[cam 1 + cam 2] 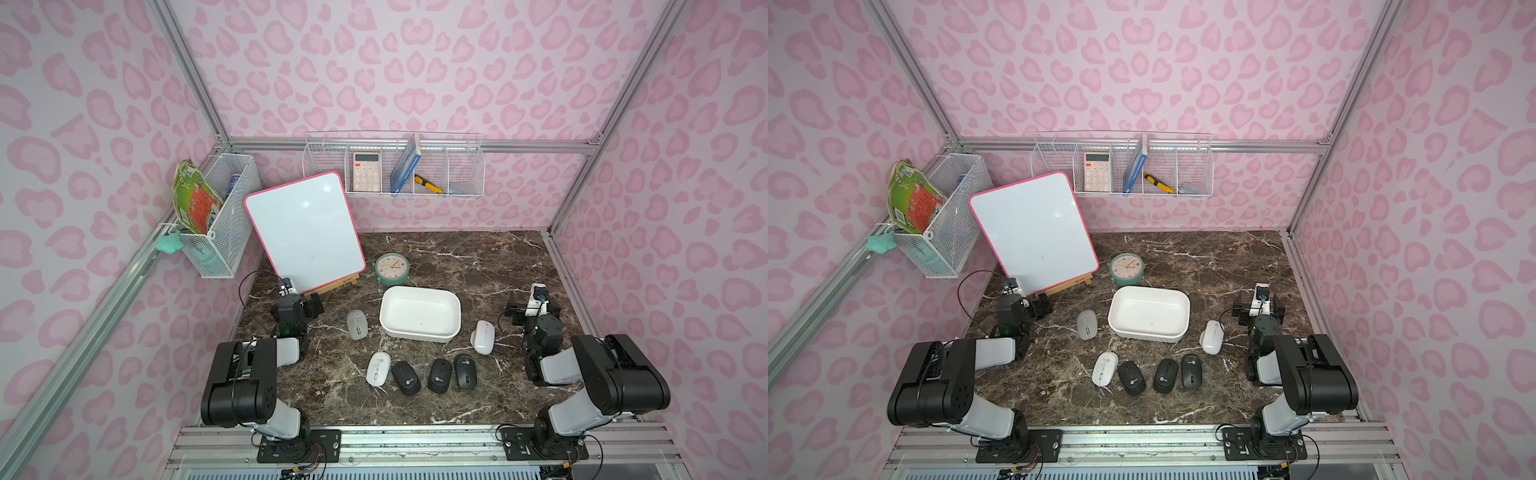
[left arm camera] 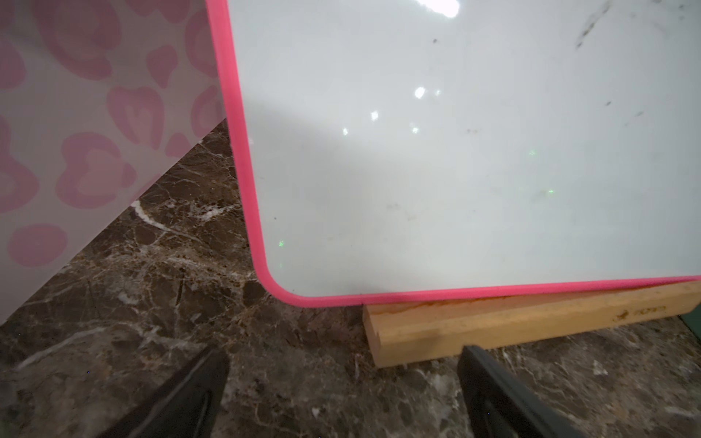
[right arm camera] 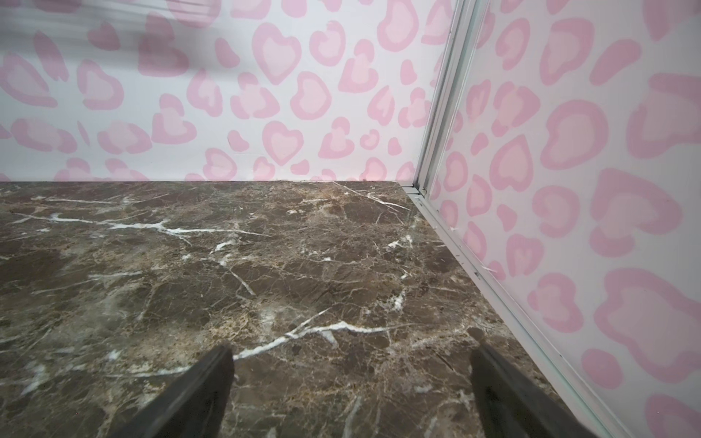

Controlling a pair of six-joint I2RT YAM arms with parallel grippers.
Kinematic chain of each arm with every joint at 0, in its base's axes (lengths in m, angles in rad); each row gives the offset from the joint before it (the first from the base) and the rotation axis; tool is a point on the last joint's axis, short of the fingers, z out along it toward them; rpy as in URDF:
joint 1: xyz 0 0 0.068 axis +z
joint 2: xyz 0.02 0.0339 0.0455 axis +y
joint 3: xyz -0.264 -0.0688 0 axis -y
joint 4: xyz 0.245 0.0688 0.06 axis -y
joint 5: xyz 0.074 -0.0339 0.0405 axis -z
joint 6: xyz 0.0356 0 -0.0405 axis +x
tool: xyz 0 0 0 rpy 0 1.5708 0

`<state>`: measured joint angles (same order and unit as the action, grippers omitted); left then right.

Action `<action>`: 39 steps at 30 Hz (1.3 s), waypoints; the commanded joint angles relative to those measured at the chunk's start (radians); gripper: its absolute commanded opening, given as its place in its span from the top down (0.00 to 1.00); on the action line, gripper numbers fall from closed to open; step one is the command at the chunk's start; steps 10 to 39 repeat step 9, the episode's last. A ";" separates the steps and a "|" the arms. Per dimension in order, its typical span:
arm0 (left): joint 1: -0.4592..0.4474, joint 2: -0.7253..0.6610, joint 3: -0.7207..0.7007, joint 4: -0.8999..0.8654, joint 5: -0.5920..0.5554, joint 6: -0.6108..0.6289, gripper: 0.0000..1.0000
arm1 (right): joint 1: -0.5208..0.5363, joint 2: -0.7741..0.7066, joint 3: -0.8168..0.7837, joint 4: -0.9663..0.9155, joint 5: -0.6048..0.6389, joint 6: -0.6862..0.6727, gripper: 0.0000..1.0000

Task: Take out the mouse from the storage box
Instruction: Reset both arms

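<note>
Shallow white plastic storage box (image 1: 419, 312), centre of brown marble table (image 1: 478, 266).
Six grey, white and black computer mice (image 1: 406, 377) lie outside it; left jaws and right jaws gape wide, holding nothing.

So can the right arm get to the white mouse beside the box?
Probably yes. The white mouse lies on the table near the right arm, outside the storage box, nothing in between. The right pincer is open and empty but faces the far wall, so it must turn first.

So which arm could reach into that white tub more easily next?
Right, marginally: right gripper stands open over bare table, while left gripper, also open, noses at the wooden stand under the whiteboard. The storage box looks empty, though.
</note>
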<state>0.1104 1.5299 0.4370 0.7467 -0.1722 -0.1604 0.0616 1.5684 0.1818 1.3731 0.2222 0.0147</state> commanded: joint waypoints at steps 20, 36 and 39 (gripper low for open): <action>0.001 0.001 0.008 -0.008 -0.010 0.003 0.00 | 0.000 0.002 -0.002 0.041 -0.001 0.002 0.00; 0.001 0.001 0.008 -0.008 -0.010 0.003 0.00 | 0.000 0.002 -0.002 0.041 -0.001 0.002 0.00; 0.001 0.001 0.008 -0.008 -0.010 0.003 0.00 | 0.000 0.002 -0.002 0.041 -0.001 0.002 0.00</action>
